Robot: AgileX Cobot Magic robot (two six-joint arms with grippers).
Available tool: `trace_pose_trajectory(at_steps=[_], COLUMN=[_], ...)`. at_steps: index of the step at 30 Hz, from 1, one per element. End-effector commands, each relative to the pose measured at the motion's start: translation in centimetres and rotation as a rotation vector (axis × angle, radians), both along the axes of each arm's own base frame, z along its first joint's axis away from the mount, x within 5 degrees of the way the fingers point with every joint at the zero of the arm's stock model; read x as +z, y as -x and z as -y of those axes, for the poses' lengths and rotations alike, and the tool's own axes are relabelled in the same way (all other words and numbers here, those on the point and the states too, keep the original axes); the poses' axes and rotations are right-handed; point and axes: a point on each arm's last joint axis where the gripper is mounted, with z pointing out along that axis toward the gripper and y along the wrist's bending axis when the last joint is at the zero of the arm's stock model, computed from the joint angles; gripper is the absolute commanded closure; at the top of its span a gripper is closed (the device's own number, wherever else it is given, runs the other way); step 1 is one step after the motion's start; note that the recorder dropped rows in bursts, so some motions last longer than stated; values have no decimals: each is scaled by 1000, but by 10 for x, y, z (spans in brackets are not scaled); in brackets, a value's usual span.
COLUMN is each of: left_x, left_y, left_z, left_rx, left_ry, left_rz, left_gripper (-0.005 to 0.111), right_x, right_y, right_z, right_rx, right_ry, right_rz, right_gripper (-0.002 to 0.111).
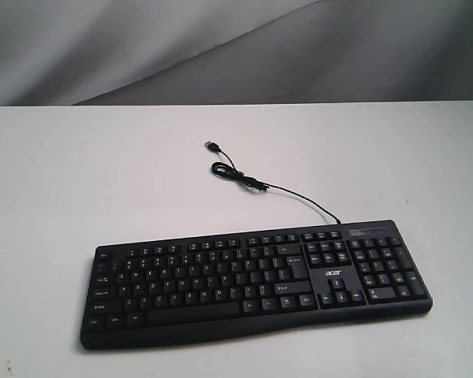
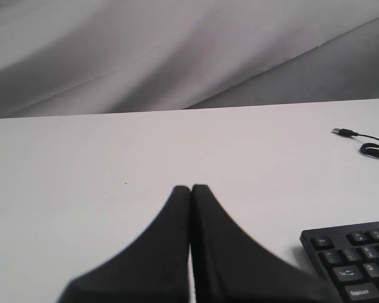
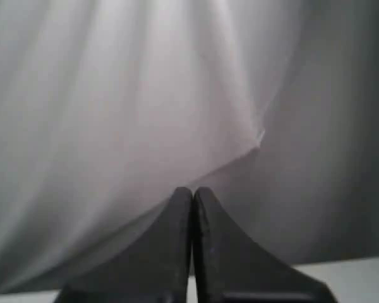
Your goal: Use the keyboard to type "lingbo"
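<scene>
Since the left gripper [image 2: 191,189] and right gripper [image 3: 192,191] are closed and empty, one might press two keys on the keyboard [image 1: 256,283].

Black keyboard [image 1: 256,283], with small white letters and signs on the keys. Tiny white "acer" logo [image 1: 333,272] at about 3 o'clock on it. Thin black cable [image 1: 299,194] from the far edge toward 11 o'clock, ending in a black and silver plug [image 1: 212,146]. Plain white desk [image 1: 102,173], a bit greyer down near 6 o'clock. Grey cloth [image 1: 221,47] up at 12 o'clock, with soft bands of light and dark grey across it. Left hand [image 2: 191,188] smooth and black against the white desk. Right hand [image 3: 192,189] black too, against pale and dark grey cloth.
</scene>
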Motion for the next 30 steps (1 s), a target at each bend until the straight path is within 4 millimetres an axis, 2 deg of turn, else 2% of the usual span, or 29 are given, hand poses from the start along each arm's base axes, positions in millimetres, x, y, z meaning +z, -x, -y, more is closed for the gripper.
trace_pose_trajectory(at_steps=[1,5,10,15,19,24,27,30], left_x=[0,0,0,0,0,0,0,0], left_y=[0,0,0,0,0,0,0,0], left_z=[0,0,0,0,0,0,0,0], left_rx=[0,0,0,0,0,0,0,0], left_ry=[1,1,1,1,1,1,1,1], left_rz=[10,10,10,10,10,10,10,10], left_gripper=[106,106,106,106,106,106,106,106], right_x=[-13,-29,-59,-90,-120,-143,-145,-142], right_y=[-60,-101,-139,-165,-183,-191,-186,-172], right_z=[5,14,26,2,-41,-96,-122,-145], right_rx=[13,-14,-205,-232,9,397,618,904], right_ry=[141,373,579,634,650,688,681,675], right_rz=[-189,-313,-540,-712,-821,-847,-795,-713], right_gripper=[108,108,108,108,108,108,108,108])
